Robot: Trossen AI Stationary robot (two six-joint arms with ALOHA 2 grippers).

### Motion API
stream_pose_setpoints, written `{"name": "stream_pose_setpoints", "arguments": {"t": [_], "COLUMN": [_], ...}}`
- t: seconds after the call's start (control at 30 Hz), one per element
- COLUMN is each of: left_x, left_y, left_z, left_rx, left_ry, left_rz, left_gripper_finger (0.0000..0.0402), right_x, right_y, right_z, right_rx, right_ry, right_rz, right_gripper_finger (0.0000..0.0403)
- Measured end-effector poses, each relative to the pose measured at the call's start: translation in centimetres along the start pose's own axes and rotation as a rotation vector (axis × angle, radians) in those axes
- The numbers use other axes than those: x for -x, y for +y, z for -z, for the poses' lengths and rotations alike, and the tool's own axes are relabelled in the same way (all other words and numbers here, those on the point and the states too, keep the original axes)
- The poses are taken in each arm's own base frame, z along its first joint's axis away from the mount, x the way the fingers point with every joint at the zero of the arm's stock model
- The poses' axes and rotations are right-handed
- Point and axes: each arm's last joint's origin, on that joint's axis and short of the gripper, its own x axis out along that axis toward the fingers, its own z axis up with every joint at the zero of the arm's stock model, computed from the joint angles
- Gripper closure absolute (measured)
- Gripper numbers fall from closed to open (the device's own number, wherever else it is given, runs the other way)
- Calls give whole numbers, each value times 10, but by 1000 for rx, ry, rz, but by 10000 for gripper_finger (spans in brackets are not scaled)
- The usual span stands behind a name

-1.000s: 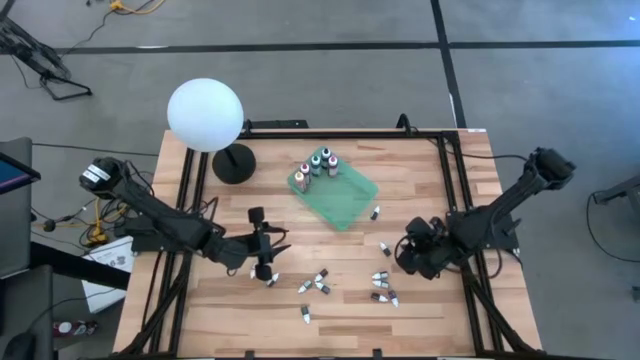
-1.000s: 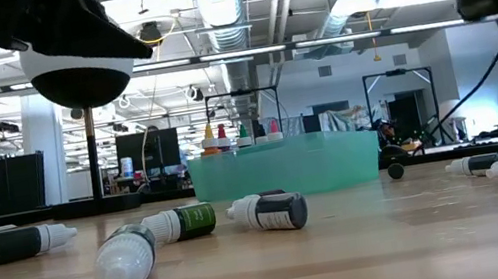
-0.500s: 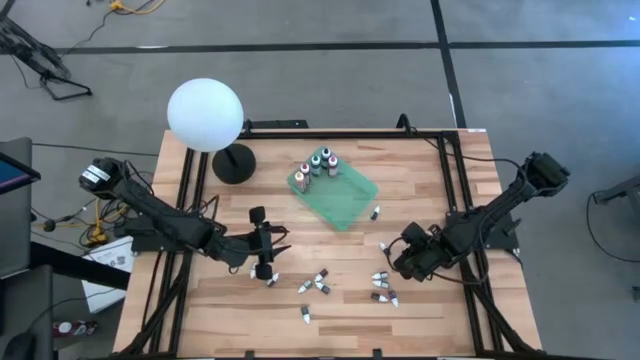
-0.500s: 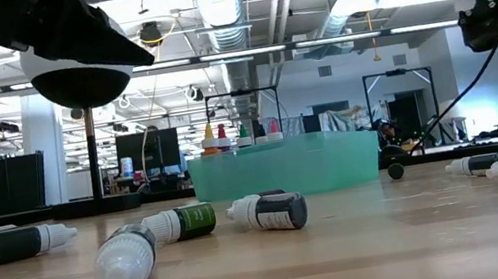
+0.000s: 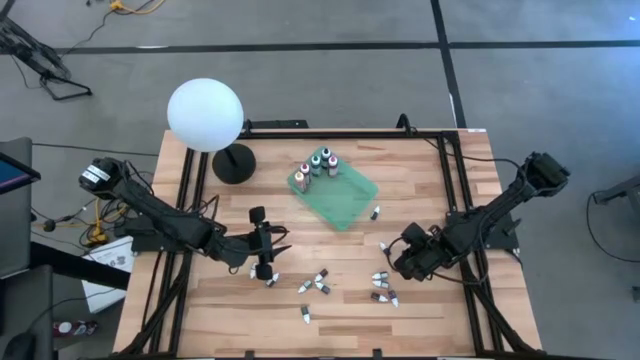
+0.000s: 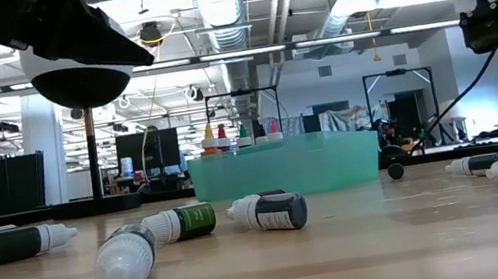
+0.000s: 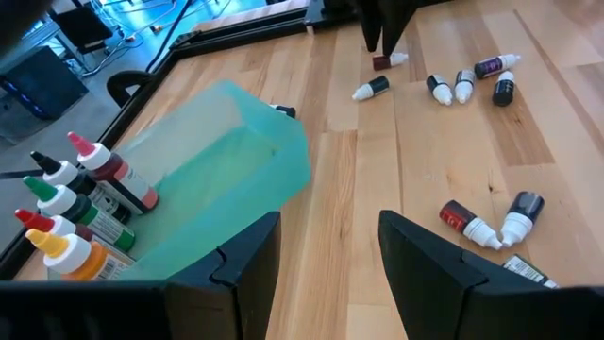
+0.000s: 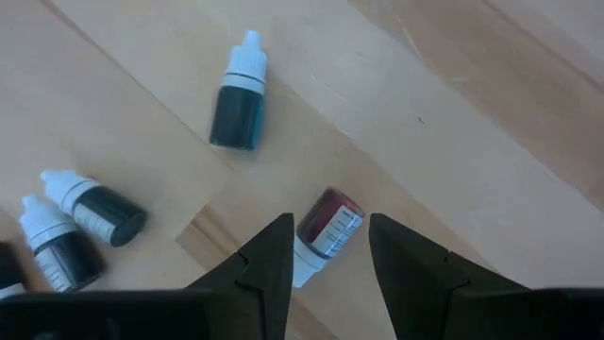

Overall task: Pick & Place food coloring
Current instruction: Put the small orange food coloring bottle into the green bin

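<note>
Several small food coloring bottles (image 5: 318,284) lie loose on the wooden table; others stand upright in the far corner (image 5: 316,164) of the green tray (image 5: 345,203). My right gripper (image 8: 330,223) points steeply down over the right-hand cluster (image 5: 382,282). It is open, its fingers either side of a dark red bottle (image 8: 329,225) that lies flat on its side, and no touch shows. My left gripper (image 7: 328,223) hovers open and empty left of the middle (image 5: 278,248), facing the tray (image 7: 222,175) and its standing bottles (image 7: 80,208).
A white globe lamp (image 5: 205,114) on a black base stands at the far left. More loose bottles (image 8: 238,93) (image 8: 94,210) lie around the right gripper, and some (image 7: 467,225) near the left one. Black frame rails (image 5: 190,190) run along both table sides.
My right gripper has tipped more steeply downward and shifted slightly toward the loose bottles at the table's near side, and is still moving. Its finger gap looks unchanged.
</note>
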Motion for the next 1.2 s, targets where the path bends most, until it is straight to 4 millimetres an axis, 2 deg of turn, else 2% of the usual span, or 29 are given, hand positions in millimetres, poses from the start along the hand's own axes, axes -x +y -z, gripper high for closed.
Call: {"name": "stream_pose_setpoints", "arguments": {"t": [0.2,0.6,0.97,1.2], "left_x": [0,0,0,0], "left_y": [0,0,0,0], "left_z": [0,0,0,0], "left_rx": [0,0,-1,-1], "left_ry": [0,0,0,0], "left_rz": [0,0,-1,-1], "left_gripper_finger": [228,228,228,228], "right_x": [-14,-15,-15,-15], "right_y": [-13,-13,-14,-11], "right_z": [7,8,9,1], "right_rx": [-52,-4,51,138], "right_ry": [45,75,85,56], "right_rz": [16,5,5,-11], "right_gripper_finger": [272,273,326,328]}}
